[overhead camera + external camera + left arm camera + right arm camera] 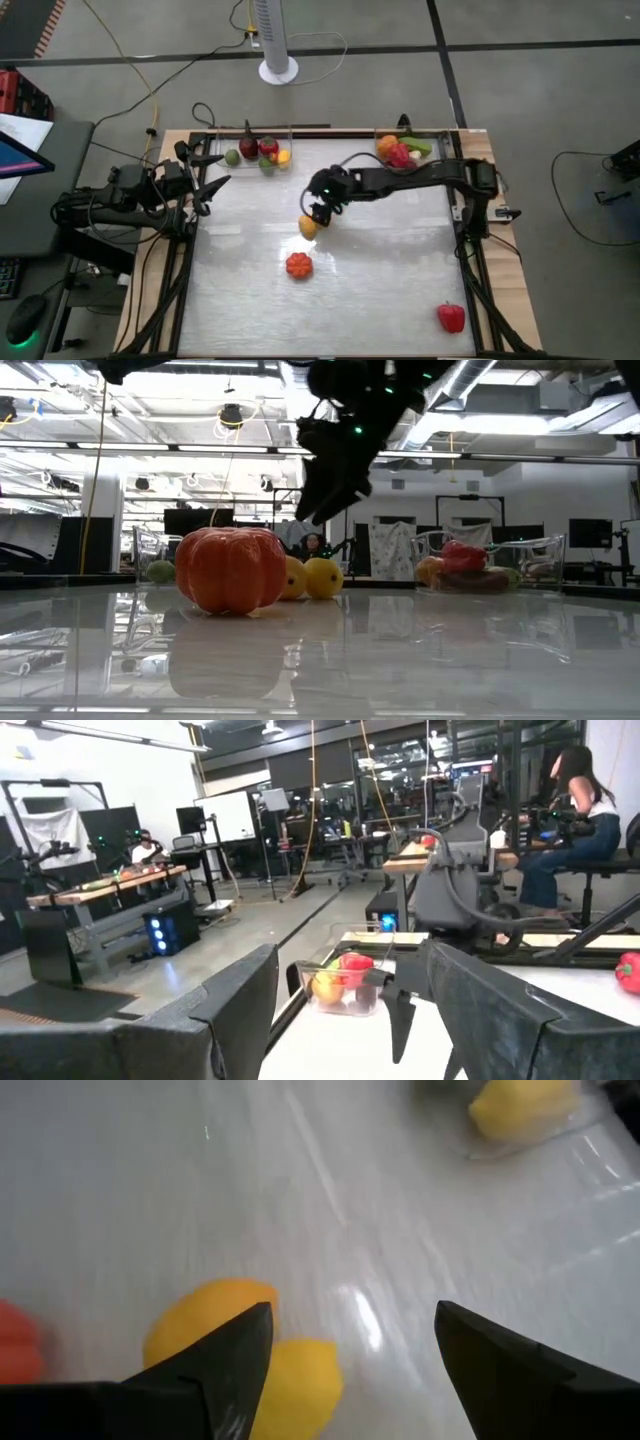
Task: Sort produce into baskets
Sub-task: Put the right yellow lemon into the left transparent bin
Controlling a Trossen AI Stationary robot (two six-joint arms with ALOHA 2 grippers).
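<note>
Near mid-table, right gripper (318, 212) hovering just above two lemons (308, 227) — fingers spread apart, nothing between them, in the right wrist view straddling bare tabletop with the fruit beside one finger (215, 1370). Pickup step of the sorting, by the look of it: approach made, no grip yet. Next move likely called for shifting the jaws sideways over one lemon, lowering, then closing across its narrow waist without nudging its neighbour away.

Lemons touching side by side; long axis and pointing direction too unclear to call. Orange tomato (298, 265) just nearer and slightly left of them, squat and upright in the low view (231, 568). Red pepper (451, 317) alone at the near right corner, well apart.

At the far edge, left basket (285, 140) holding several pieces; right basket (438, 138) holding more. One further lemon (522, 1107) inside a clear bin in the right wrist view.

At the table's left edge, left gripper (208, 190) waiting, fingers apart and empty.
</note>
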